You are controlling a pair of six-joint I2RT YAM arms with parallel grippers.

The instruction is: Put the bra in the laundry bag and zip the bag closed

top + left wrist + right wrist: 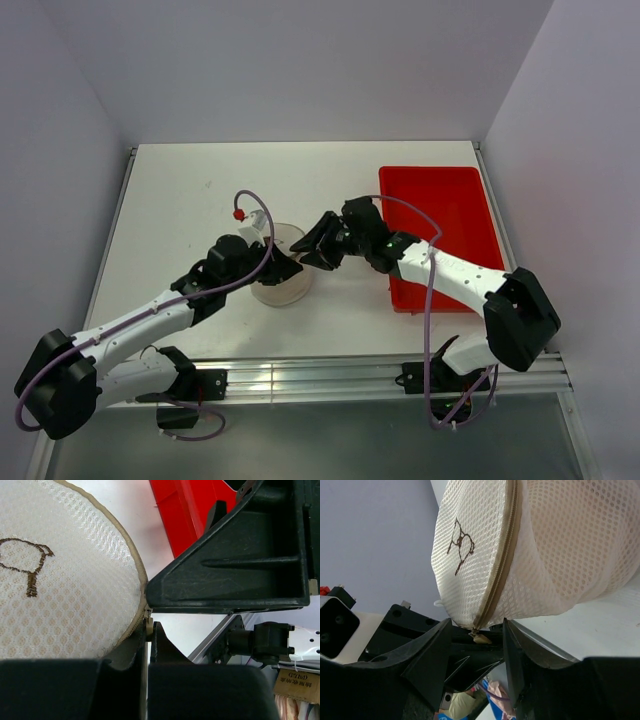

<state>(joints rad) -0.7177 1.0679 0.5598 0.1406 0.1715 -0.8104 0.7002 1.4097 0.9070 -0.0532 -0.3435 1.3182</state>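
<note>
The laundry bag [275, 285] is a round off-white mesh pouch on the table between the arms. Its face with the dark bra outline fills the left wrist view [65, 580] and shows in the right wrist view [470, 570]. My left gripper [288, 268] [149, 626] is shut on the beige zip pull [149, 625] at the bag's rim. My right gripper [308, 252] [476, 625] is open, its jaws on either side of the same zip end [481, 638], close to the left fingers. The zip line I can see is closed. The bra is hidden.
A red rectangular tray [440, 200] lies to the right of the bag, behind my right arm, and shows in the left wrist view [180, 510]. The table's metal front rail [330, 375] runs along the near edge.
</note>
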